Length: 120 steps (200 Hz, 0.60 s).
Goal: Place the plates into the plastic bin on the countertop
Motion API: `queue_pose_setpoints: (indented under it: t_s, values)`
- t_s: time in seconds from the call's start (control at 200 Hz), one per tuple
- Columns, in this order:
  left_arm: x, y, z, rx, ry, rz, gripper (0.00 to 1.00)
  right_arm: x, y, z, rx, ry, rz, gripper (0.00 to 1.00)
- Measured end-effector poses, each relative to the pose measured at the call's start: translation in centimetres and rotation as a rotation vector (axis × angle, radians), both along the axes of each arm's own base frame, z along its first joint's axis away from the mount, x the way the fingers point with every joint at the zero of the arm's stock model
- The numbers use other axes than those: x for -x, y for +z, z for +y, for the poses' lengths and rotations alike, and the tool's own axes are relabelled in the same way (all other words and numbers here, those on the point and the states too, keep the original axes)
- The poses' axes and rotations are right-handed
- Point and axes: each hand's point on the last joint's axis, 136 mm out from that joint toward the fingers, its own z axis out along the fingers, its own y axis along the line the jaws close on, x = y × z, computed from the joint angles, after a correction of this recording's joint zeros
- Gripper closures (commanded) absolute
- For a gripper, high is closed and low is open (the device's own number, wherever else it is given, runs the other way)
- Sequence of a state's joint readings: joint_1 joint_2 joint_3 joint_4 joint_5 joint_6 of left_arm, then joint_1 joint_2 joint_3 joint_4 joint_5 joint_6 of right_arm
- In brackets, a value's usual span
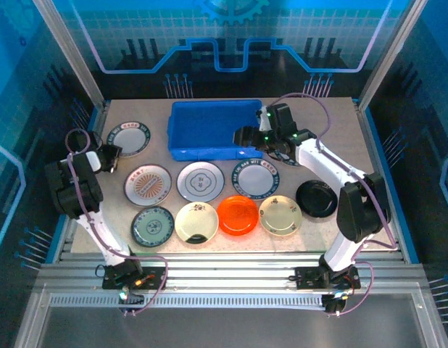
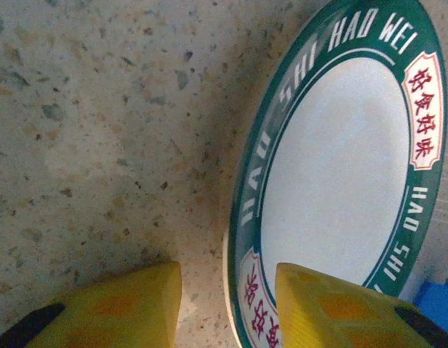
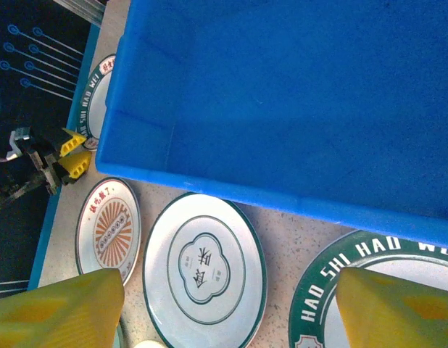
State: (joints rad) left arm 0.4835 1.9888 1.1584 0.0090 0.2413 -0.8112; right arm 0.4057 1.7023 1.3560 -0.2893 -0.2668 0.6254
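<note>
Note left hand open, empty, astride rim of green-rimmed white round plate on speckled beige table, left of blue plastic bin. Drop low, pinch rim squarely, then lift.

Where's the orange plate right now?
Top view: orange plate sits in the near row, between left cream plate and right cream plate.
</note>
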Motion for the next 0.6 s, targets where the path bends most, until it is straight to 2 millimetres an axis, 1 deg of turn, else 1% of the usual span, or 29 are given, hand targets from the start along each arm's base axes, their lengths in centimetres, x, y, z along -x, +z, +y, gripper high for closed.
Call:
queue_pose_setpoints:
  t_s: [0.14,0.21,0.3,0.39,0.45,0.49,0.505,0.53,0.545,0.6]
  values:
    - [-1.1,0.5,0.2,-0.005,-0.006,-0.018,0.61,-0.4,-0.3,0.3,-0.005,-0.002,0.009,0.23]
    - [-1.7,0.3,0.2,-0.006,-0.010,-0.021,0.62,-0.6,-0.7,0.3,-0.004,-0.004,0.017,0.23]
    - [-2.1,-0.3,0.1,-0.002,-0.012,-0.013,0.66,-0.7,-1.0,0.4,-0.003,-0.006,0.026,0.23]
    - [-2.6,-0.2,0.3,0.008,-0.003,-0.017,0.71,-0.8,-1.1,0.4,-0.003,-0.007,0.026,0.24]
    - [-3.1,-0.4,0.2,0.011,-0.004,-0.016,0.78,-0.9,-1.0,0.4,-0.004,-0.008,0.025,0.25]
    - [-3.2,-0.5,0.2,0.013,-0.003,-0.013,0.85,-0.9,-1.0,0.4,-0.006,-0.009,0.026,0.25]
    - [-3.3,-0.5,0.2,0.011,-0.004,-0.015,0.90,-0.9,-1.0,0.5,-0.008,-0.010,0.027,0.26]
    - [-3.4,-0.6,0.2,0.012,-0.006,-0.016,0.94,-0.9,-1.0,0.5,-0.008,-0.011,0.028,0.26]
    - [-3.6,-0.7,0.2,0.017,-0.005,-0.018,1.00,-0.9,-0.9,0.5,-0.009,-0.011,0.028,0.26]
    - [-4.3,-0.4,0.0,0.022,-0.020,-0.043,1.00,-0.9,-1.0,0.5,-0.010,-0.013,0.030,0.26]
